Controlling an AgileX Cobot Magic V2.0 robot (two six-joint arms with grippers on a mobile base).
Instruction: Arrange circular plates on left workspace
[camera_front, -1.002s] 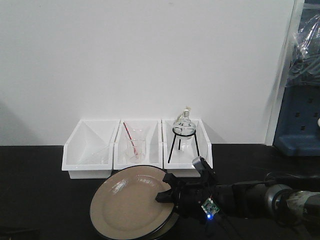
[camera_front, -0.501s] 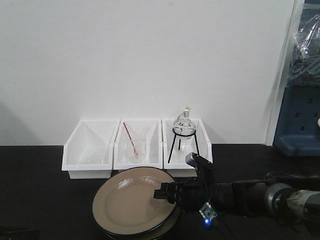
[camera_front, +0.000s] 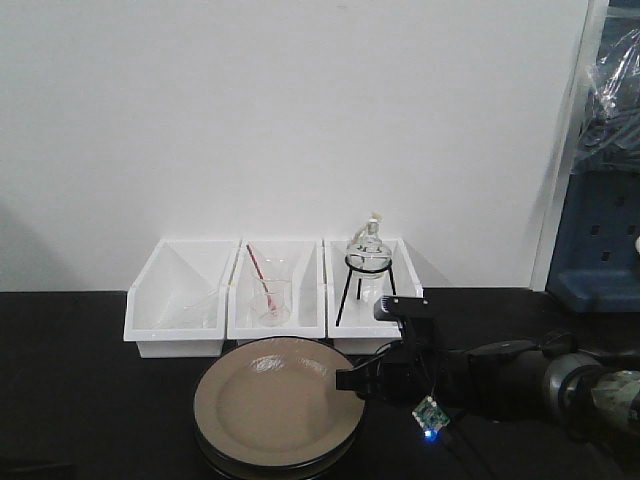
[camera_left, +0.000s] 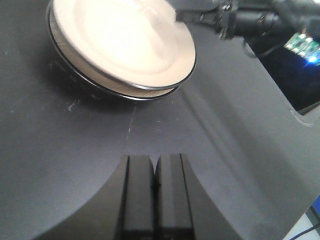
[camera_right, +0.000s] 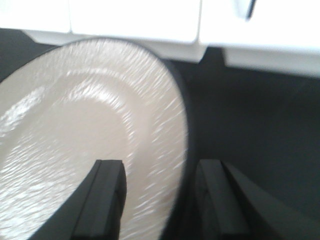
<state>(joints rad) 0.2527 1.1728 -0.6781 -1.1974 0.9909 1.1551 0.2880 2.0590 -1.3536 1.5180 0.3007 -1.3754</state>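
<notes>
Top plate (camera_front: 278, 400) down from tilt, now flat on lower plate (camera_front: 300, 466), stacked on countertop (camera_front: 90, 400) before white bins (camera_front: 180, 300). Right gripper (camera_right: 160, 170) released, jaws astride rim. Left gripper (camera_left: 155, 170) clenched, empty. Judged step: setting plate onto stack. Next you draw right gripper clear of rim, leave plates stacked.

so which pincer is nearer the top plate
Right. The right pincer is open around the rim of the top plate. The left pincer hangs shut over the countertop, apart from it.
</notes>
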